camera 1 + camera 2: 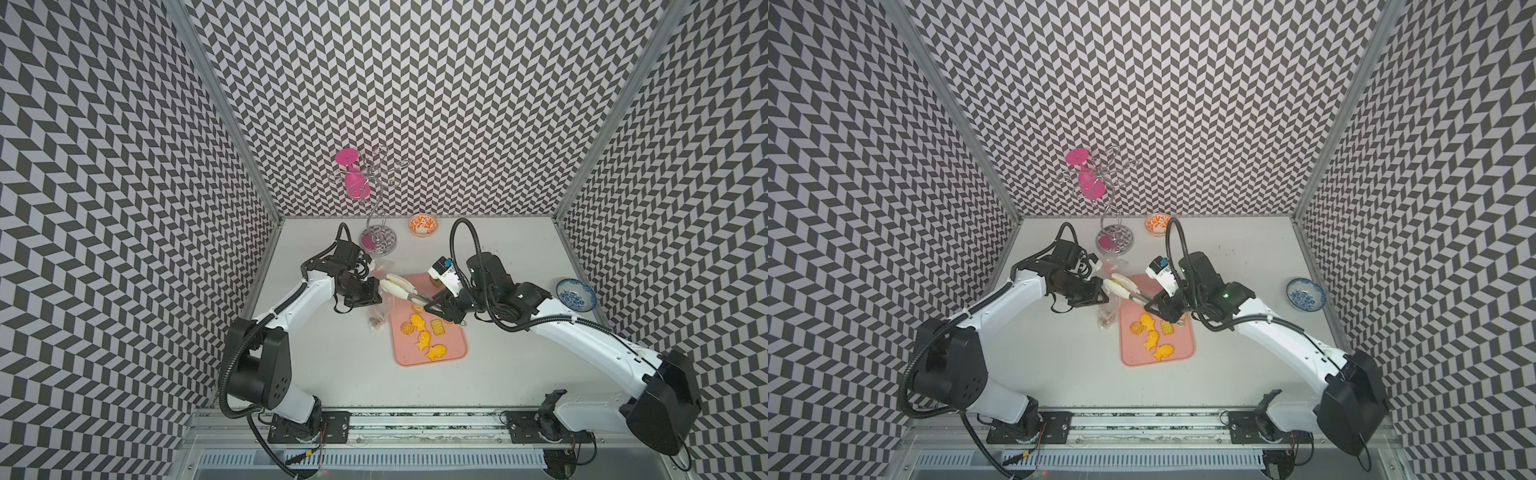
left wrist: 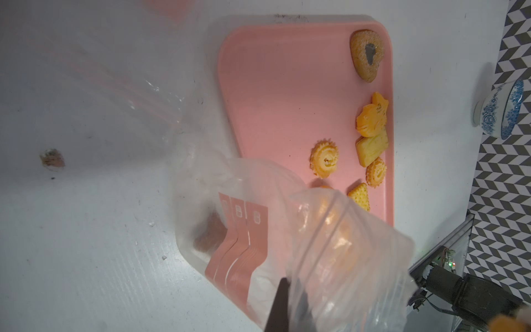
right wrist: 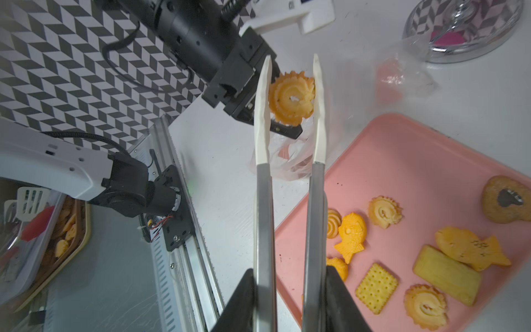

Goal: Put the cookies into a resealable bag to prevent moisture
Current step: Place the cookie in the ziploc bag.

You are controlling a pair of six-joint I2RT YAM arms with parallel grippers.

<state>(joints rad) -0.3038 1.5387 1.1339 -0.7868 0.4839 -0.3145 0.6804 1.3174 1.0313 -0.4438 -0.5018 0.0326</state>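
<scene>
We see the left gripper (image 1: 376,291) pinched tight on the upper edge of the clear resealable bag (image 2: 330,253). The bag hangs from it and sags onto the white table (image 1: 332,374), just left of the far-left corner of the pink tray (image 1: 455,353). At least one brown biscuit (image 2: 209,235) shows through the plastic low in the bag. The right gripper (image 1: 432,305) is clamped partway closed around the metal arms of a pair of tongs (image 3: 263,207), and the cream tips of the tongs squeeze a round swirl cookie (image 3: 291,99) between them. That cookie is in the air right beside the left gripper and above the crumpled plastic of the bag. Whether it is over the bag's mouth we cannot tell. The other cookies (image 1: 424,338) lie on the tray, gathered across its middle and near part. Among them we make out yellow-orange fish, more swirls, a square dotted cracker (image 3: 376,287) and a plain oblong biscuit. A brown heart cookie (image 3: 505,199) lies apart from them, near the tray's far edge. At the far side of the table stand a small orange-patterned bowl (image 1: 422,225) and a chrome wire stand (image 1: 378,243), with a pink glass (image 1: 353,176) hanging upside down from it. A blue-and-white bowl (image 1: 575,294) sits at the right, well apart from the tray.
</scene>
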